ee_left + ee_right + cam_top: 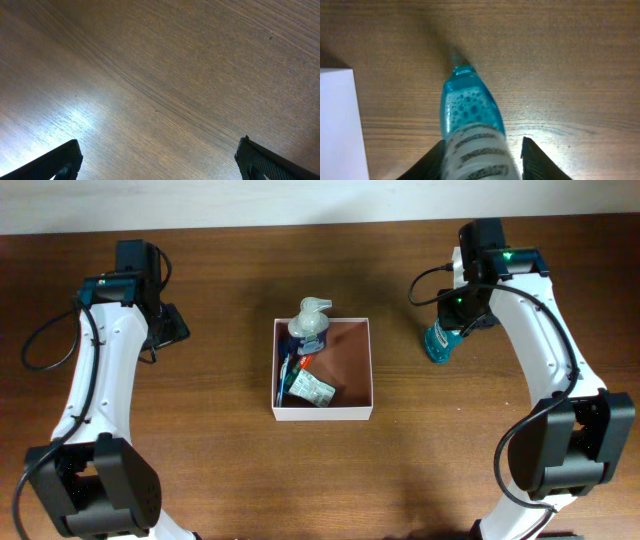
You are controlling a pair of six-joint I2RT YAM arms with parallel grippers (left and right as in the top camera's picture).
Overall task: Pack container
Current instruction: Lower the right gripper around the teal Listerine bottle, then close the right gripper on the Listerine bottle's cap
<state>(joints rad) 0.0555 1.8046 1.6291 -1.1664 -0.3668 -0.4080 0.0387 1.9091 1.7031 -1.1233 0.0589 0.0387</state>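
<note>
Two robot arms at a wooden desk (175,60), with a white box between them and a teal bottle (470,105) straddled by the right jaws.

Nearest, at the middle of the desk, the container (322,416) is seen: a square, shallow cardboard box with white walls and a reddish-brown inside. A white printed packet (312,388) is laid along its left side, and a clear pump bottle (310,328) is set in its far left corner, the pump head reaching past the far rim. Farther back and to the right, apart from the box, the teal bottle is found on the desk. The right jaws are placed on either side of it and are not clenched: one finger is met by the label, while a sliver of desk is shown beside the other. At the far left, the left jaws are spread wide above the wood, with nothing grasped.
</note>
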